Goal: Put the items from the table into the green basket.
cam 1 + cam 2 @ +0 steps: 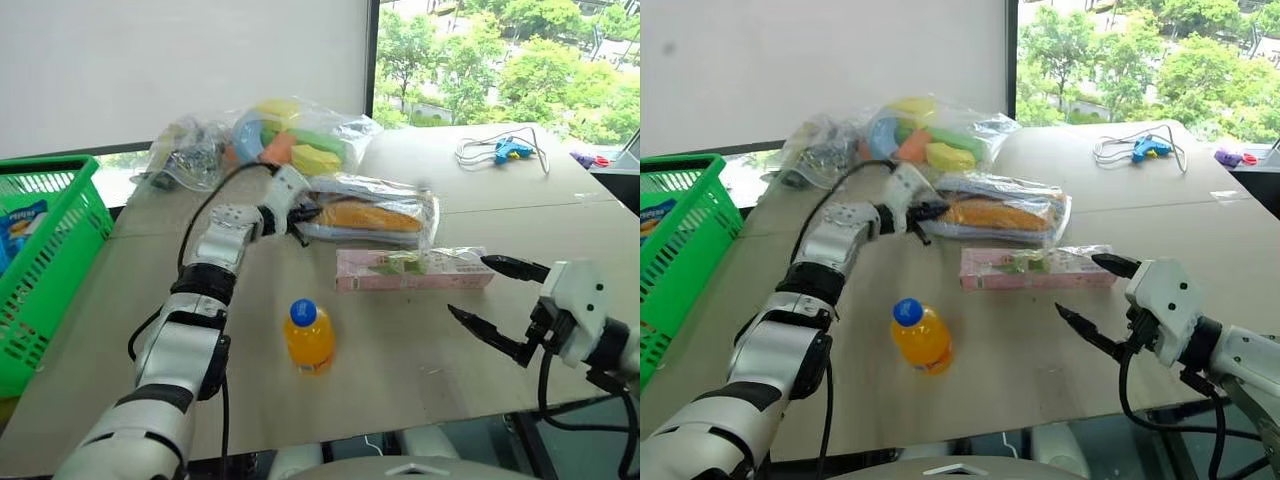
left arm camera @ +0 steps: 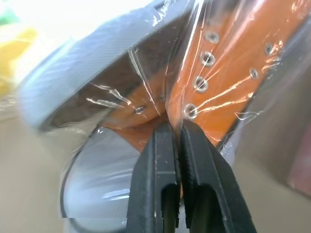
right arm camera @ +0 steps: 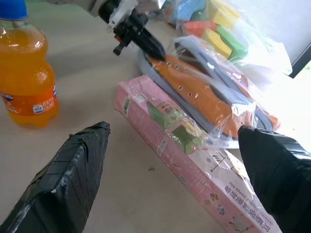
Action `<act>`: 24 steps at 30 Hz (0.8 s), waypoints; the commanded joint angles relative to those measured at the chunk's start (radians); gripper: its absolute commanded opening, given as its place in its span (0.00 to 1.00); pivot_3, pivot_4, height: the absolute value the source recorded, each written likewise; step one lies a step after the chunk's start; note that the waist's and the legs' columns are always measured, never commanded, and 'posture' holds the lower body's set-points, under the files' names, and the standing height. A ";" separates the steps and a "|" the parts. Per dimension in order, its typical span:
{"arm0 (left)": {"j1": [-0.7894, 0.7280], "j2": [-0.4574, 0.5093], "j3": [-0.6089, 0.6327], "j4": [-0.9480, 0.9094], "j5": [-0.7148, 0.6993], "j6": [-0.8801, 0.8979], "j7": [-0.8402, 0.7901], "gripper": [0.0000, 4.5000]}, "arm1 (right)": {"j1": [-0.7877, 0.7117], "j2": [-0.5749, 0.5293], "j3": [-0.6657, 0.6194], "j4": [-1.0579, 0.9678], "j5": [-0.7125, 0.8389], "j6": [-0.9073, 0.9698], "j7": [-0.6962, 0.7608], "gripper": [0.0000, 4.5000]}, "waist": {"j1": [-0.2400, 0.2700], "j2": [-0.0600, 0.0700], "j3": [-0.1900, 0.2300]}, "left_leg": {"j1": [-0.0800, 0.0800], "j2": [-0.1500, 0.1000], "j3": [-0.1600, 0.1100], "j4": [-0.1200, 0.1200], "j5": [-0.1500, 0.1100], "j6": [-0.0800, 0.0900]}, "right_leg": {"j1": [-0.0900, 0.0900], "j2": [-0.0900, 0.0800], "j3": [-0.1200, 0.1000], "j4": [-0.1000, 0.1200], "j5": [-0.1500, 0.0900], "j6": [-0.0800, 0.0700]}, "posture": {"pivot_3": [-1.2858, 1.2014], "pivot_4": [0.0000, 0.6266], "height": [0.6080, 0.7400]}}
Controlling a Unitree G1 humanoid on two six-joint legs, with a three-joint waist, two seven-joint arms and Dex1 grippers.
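Pink box (image 3: pixel 189 145) between spread fingers (image 3: pixel 68 179)

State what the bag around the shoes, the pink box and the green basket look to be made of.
Bag of shoes: thin clear plastic film, glossy, creased with glare streaks.
Pink box: probably printed cardboard, flat with straight edges, under shiny wrap.
Green basket: moulded rigid plastic, judging by its lattice walls and solid rim.

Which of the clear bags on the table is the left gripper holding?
The bag of orange-and-white shoes; the left gripper is shut on its end. The bags of colourful pieces lie untouched behind.
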 commanded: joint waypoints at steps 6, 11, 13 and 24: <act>0.087 0.140 0.288 -0.284 -0.075 0.067 0.253 0.00 | -0.055 -0.014 0.033 0.026 0.002 -0.011 0.008 1.00 | 0.005 0.000 0.000 | 0.004 0.000 0.001 -0.003 0.000 0.000 | 0.002 0.000 0.002 0.001 0.000 0.000 | 0.49 0.00 1.00; 0.166 0.189 0.317 -0.345 -0.103 0.129 0.226 0.00 | -0.102 -0.020 0.072 0.071 -0.013 -0.028 0.032 1.00 | 0.033 -0.003 -0.001 | 0.005 0.000 0.000 0.000 0.000 0.000 | 0.005 0.000 -0.002 0.001 0.000 0.000 | 0.51 0.00 1.00; 0.226 0.187 0.294 -0.438 -0.193 0.260 0.116 0.00 | -0.115 -0.019 0.081 0.082 -0.017 -0.030 0.037 1.00 | 0.042 -0.003 -0.002 | 0.005 -0.001 0.001 0.001 0.000 0.000 | 0.005 -0.001 -0.004 0.000 0.000 0.001 | 0.51 0.00 1.00; 0.191 0.201 -0.189 -0.335 0.138 -0.072 -0.132 0.99 | -0.130 -0.031 0.066 0.078 -0.007 -0.016 0.053 1.00 | 0.061 -0.003 -0.002 | 0.005 -0.001 -0.001 0.001 0.000 0.000 | 0.006 0.001 -0.002 0.000 0.000 -0.001 | 0.49 0.00 1.00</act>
